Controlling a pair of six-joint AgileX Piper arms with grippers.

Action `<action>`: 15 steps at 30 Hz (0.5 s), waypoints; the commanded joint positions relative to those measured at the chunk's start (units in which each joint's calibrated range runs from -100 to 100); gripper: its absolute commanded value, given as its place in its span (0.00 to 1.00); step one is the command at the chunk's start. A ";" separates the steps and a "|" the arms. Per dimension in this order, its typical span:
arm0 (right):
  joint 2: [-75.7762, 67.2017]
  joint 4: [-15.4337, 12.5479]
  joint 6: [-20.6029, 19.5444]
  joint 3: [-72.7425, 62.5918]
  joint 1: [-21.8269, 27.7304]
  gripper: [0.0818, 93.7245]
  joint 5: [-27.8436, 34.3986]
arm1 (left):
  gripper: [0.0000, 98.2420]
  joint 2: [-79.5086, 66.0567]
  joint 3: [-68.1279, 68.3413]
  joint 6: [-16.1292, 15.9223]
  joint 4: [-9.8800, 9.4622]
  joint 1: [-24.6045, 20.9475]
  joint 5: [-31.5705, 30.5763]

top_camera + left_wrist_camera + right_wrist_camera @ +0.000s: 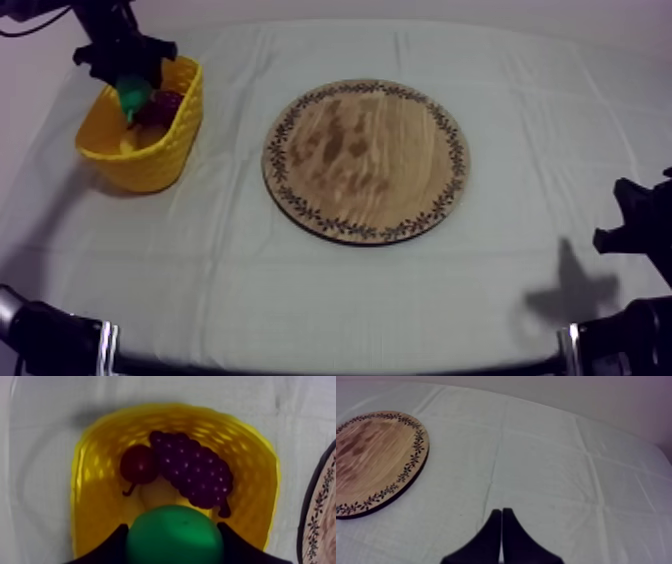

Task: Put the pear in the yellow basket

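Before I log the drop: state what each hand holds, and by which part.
Left hand grips the pear across its sides, over the yellow basket. Right hand, shut, holds nothing.

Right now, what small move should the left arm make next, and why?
Probably open the left gripper: it is shut on the pear directly over the yellow basket, just above the grapes and small red fruit lying inside, so releasing should drop it in.

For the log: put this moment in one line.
left gripper: shut on pear over yellow basket | in basket: grapes, small red fruit | right gripper: shut
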 commanded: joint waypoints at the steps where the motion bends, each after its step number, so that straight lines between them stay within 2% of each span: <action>1: -0.05 0.02 0.02 0.05 0.05 0.00 0.04 | 0.52 -0.18 0.07 0.02 0.11 -0.08 0.06; 4: -0.05 0.02 0.02 0.05 0.05 0.00 0.04 | 0.63 -0.49 -0.02 0.63 0.20 -0.27 0.27; 9: -0.05 0.02 0.02 0.05 0.05 0.00 0.04 | 0.88 -0.67 -0.94 1.79 -0.08 -0.88 0.83; 12: -0.05 0.02 0.02 0.05 0.05 0.00 0.04 | 0.94 -0.74 -1.83 1.91 -0.44 -1.28 0.64; 15: -0.05 0.02 0.04 0.05 0.05 0.00 0.04 | 0.95 -0.84 -2.56 1.90 -0.52 -1.78 0.10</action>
